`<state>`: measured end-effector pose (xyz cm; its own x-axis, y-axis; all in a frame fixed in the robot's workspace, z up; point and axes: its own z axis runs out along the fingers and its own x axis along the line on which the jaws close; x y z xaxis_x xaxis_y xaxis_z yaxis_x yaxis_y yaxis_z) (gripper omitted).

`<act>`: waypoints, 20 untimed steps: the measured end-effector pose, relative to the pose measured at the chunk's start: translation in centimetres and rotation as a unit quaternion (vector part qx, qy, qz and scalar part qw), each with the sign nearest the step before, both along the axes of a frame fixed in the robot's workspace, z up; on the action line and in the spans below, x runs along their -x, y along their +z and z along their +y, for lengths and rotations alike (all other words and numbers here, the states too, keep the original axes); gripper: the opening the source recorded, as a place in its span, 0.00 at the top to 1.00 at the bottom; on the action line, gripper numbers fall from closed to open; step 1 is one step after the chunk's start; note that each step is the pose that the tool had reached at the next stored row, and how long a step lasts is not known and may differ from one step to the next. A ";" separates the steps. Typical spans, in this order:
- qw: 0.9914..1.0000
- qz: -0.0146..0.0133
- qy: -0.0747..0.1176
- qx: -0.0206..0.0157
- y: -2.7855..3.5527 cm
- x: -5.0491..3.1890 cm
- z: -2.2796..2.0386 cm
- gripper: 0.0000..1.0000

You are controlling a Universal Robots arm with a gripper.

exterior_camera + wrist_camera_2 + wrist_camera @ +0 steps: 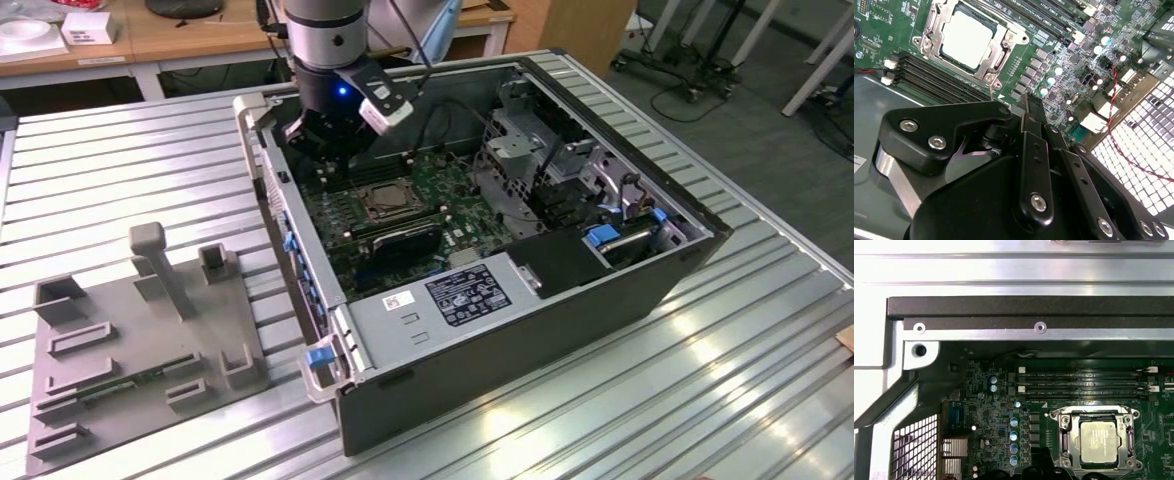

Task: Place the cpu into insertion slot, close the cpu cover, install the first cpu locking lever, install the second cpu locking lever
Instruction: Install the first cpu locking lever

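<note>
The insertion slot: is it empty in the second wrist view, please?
No, the pale cpu lies flat inside the insertion slot, within its silvery metal rim.

Ribbed silver metal tabletop (747, 400) with bright glare patches, wooden desks (200, 40) behind carrying white boxes (87, 27), grey floor (754, 95), wheeled stand legs (667, 70)

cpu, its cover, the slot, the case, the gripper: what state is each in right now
cpu: seated in the insertion slot
cpu cover: down flat over the cpu
computer case: open, side panel off
gripper: shut, empty, above the motherboard beside the slot
</note>
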<state>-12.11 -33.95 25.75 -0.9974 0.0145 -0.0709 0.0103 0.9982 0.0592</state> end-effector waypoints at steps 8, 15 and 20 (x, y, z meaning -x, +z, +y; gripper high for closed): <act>1.000 0.000 0.000 -0.009 0.00 0.02 0.00 0.89; 0.999 0.000 0.000 -0.034 -0.02 0.17 0.00 0.89; 0.999 0.000 0.000 -0.037 -0.04 0.42 0.00 0.89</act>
<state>-12.52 -33.95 25.71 -0.9973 0.0196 -0.0706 0.0101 0.9912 0.1322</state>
